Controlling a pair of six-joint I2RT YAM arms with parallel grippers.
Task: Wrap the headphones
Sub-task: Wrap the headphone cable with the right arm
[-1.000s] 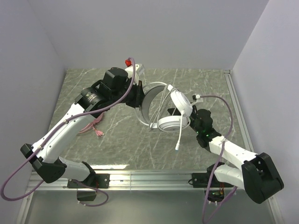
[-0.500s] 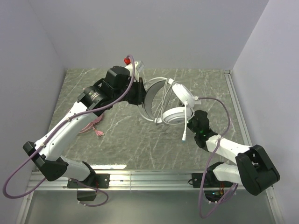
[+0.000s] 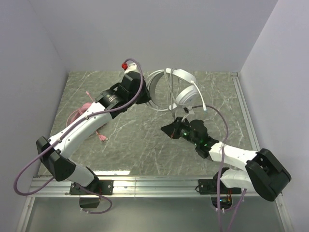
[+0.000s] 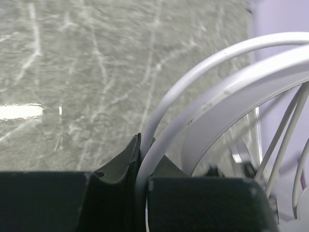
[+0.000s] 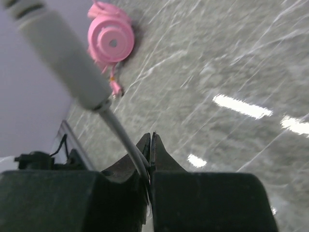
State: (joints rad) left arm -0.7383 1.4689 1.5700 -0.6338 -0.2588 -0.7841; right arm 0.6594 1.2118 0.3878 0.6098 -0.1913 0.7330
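The white headphones hang in the air over the back middle of the table, with the pale cable looped across the headband. My left gripper is shut on the headband's thin rail at its left end. My right gripper is below the ear cup, low over the table, shut on the pale cable just behind its thick grey plug sleeve. The pink headphones lie on the table at the left, partly hidden by my left arm; one pink ear cup shows in the right wrist view.
The pink cable's end trails on the grey marbled table beside my left forearm. Walls close the back and both sides. A metal rail runs along the near edge.
My left gripper has lifted the white headphones up and toward the back. My right gripper has swung left and down toward the table's middle, keeping the cable in its jaws.
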